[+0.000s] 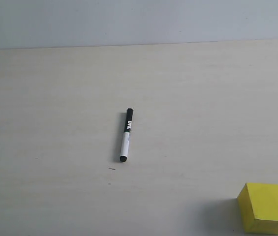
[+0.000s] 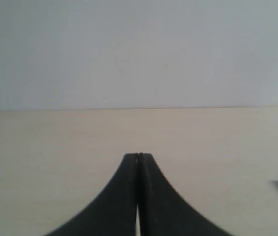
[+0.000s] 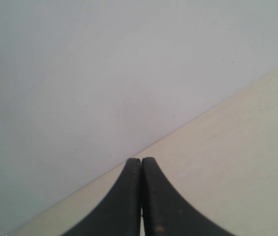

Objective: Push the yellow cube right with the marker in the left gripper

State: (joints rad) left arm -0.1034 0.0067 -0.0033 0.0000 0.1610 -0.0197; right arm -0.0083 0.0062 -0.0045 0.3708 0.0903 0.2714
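Pale worktop (image 1: 55, 123) under a grey-blue wall (image 1: 129, 19): the marker (image 1: 126, 135) lies loose and no gripper holds anything.

The left gripper (image 2: 139, 156) is clenched with its jaws pressed together on nothing, and the right gripper (image 3: 141, 160) looks the same. The one marker lies flat near the worktop's middle, well apart from the one yellow cube (image 1: 265, 208) at the exterior view's lower right corner. The marker is probably light, stiff and smooth-barrelled, and apt to roll, so a hold across the white mid-barrel seems safest. The cube looks solid and matte, and would likely slide under a square push or twist under an off-centre one.
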